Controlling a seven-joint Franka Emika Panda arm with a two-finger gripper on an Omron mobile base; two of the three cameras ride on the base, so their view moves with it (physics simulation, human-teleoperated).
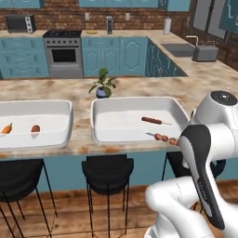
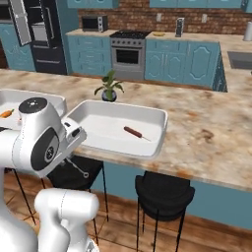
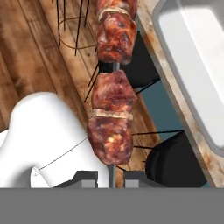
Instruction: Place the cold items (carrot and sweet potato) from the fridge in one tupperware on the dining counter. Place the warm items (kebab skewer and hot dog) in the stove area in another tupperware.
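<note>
My gripper (image 3: 110, 176) is shut on the stick of the kebab skewer (image 3: 112, 109), whose dark red pieces hang over the stools beside the dining counter's (image 1: 139, 88) front edge. In the left base view the kebab skewer (image 1: 162, 137) shows at the front rim of the right tupperware (image 1: 107, 125), with my arm hiding the hand. The hot dog (image 1: 151, 121) lies inside that tub. The left tupperware (image 1: 60, 130) holds the carrot (image 1: 6, 128) and the sweet potato (image 1: 35, 128). From the right base view I see the hot dog (image 2: 133, 132) in the same right tupperware (image 2: 98, 123).
A small potted plant (image 1: 102, 86) stands behind the tubs. Black stools (image 1: 108, 169) line the counter's front. The stove (image 1: 62, 51) sits at the back wall, and a toaster (image 1: 205, 52) stands on the counter near the sink at the right. The fridge (image 2: 44, 34) stands open at far left.
</note>
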